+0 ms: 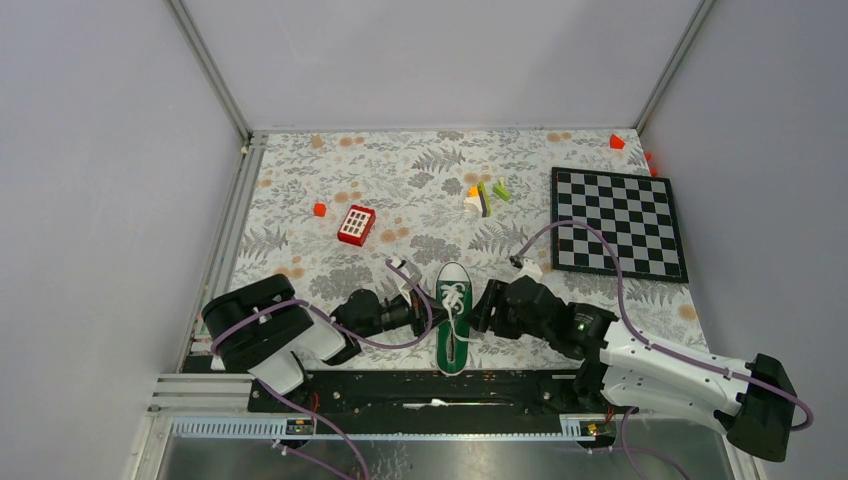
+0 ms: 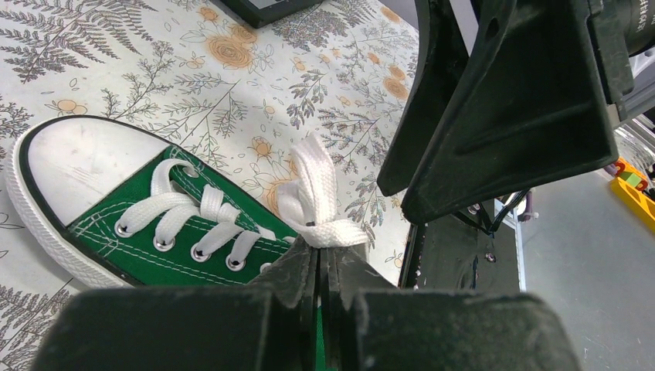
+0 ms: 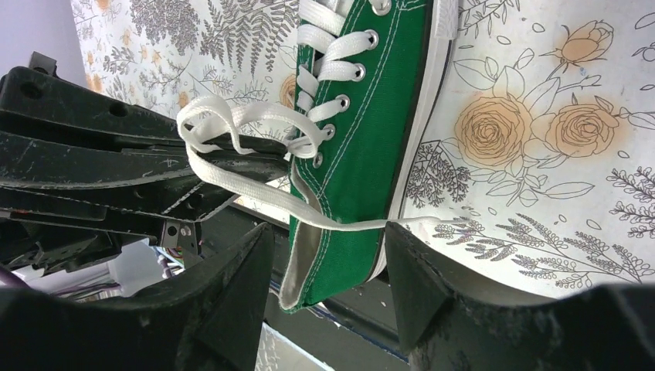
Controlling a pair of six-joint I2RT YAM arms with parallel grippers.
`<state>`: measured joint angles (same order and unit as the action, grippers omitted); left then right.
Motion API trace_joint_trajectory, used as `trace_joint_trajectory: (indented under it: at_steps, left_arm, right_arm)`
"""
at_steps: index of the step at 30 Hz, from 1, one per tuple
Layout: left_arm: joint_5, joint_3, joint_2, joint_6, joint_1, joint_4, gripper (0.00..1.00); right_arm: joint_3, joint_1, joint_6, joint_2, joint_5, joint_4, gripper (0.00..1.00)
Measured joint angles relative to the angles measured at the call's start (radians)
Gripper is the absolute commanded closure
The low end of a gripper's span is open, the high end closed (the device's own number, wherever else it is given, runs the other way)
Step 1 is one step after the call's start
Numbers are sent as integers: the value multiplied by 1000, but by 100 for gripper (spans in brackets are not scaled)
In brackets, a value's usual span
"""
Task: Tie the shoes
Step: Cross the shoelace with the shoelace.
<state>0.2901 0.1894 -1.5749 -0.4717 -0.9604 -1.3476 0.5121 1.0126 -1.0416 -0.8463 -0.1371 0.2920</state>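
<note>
A small green sneaker point(image 1: 454, 322) with white laces lies on the floral mat, toe cap pointing away from the arms, heel at the front edge. My left gripper point(image 1: 428, 312) is at its left side. In the left wrist view my left gripper point(image 2: 327, 251) is shut on a folded loop of white lace point(image 2: 317, 197) just above the eyelets of the shoe point(image 2: 131, 232). My right gripper point(image 1: 482, 310) is at the shoe's right side. In the right wrist view my right gripper point(image 3: 328, 270) is open, with the shoe's green side seen between the fingers. The other lace end point(image 3: 432, 224) trails over the shoe's side onto the mat.
A red-and-white keypad block point(image 1: 356, 225) sits far left of the shoe. A chessboard point(image 1: 618, 222) lies at the right. Small coloured blocks point(image 1: 487, 196) are behind the shoe, and a red piece point(image 1: 319, 209) is near the keypad block. A black rail point(image 1: 430, 388) runs along the front edge.
</note>
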Motion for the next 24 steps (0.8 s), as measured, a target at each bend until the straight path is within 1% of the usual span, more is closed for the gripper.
trace_joint_trajectory:
  at_steps: [4, 8, 11, 14, 18, 24]
  left_arm:
    - [1, 0, 0, 0, 0, 1, 100]
    - [2, 0, 0, 0, 0, 1, 100]
    - [2, 0, 0, 0, 0, 1, 100]
    - [2, 0, 0, 0, 0, 1, 100]
    - [2, 0, 0, 0, 0, 1, 100]
    - [2, 0, 0, 0, 0, 1, 100]
  right_arm:
    - [-2, 0, 8, 6, -2, 3, 30]
    - [58, 0, 55, -48, -12, 3, 21]
    - [118, 0, 90, -90, -29, -7, 20]
    - [180, 0, 122, -135, -39, -17, 22]
    - [235, -4, 144, -201, -53, -42, 33]
    - [237, -46, 143, -265, -37, -66, 36]
